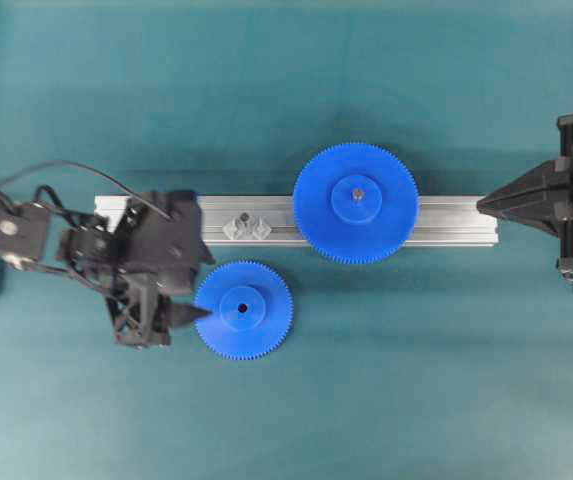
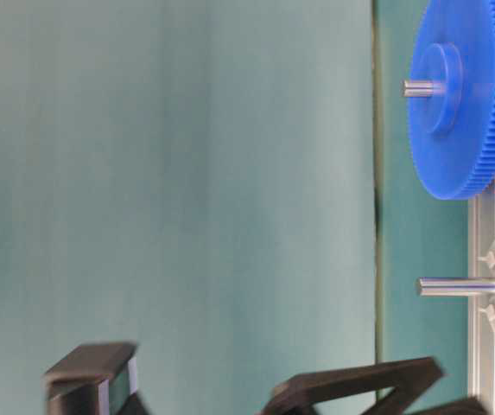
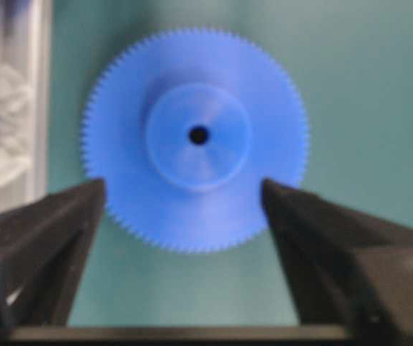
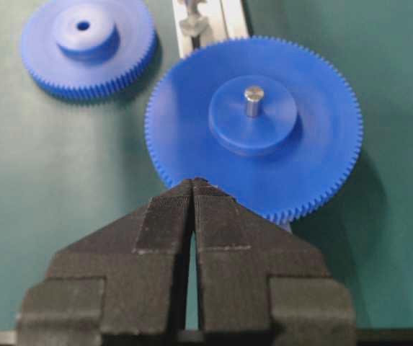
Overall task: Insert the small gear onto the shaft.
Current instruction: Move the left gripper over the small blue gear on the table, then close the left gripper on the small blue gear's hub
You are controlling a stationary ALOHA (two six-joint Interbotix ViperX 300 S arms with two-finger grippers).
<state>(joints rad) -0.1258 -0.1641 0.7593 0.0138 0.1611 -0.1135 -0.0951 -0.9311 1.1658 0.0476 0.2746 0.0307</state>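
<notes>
- Overhead exterior view: the small gear (image 1: 243, 309) lies flat on the teal table (image 1: 286, 90), just below centre-left, hub and central hole facing up. The left gripper (image 1: 194, 305) sits at its left edge with its jaws spread; one dark fingertip reaches the gear's toothed rim, and nothing is held. The grooved aluminium rail (image 1: 446, 220) runs across the middle. The shaft (image 1: 247, 218) stands on the rail, above the small gear and apart from it. The larger blue gear (image 1: 355, 203) sits on the rail to the right, a pin showing in its hub. The right gripper (image 1: 486, 204) is at the rail's right end, fingers drawn to a point, holding nothing.
- Table-level exterior view (seen turned on its side): the shaft (image 2: 459, 286) juts bare from the rail at the right edge. The larger gear (image 2: 463, 99) fills the upper right, on its own pin. Blurred black gripper parts cross the bottom.
- Left wrist view: the small gear (image 3: 195, 148) fills the centre, with the two fingers (image 3: 47, 238) wide apart at lower left and lower right, the gear's near rim between them; contact cannot be told.
- Right wrist view: the right gripper's fingers (image 4: 164, 220) are pressed together, empty, at the near rim of the larger gear (image 4: 253, 126). The small gear (image 4: 87, 47) lies at the upper left.
</notes>
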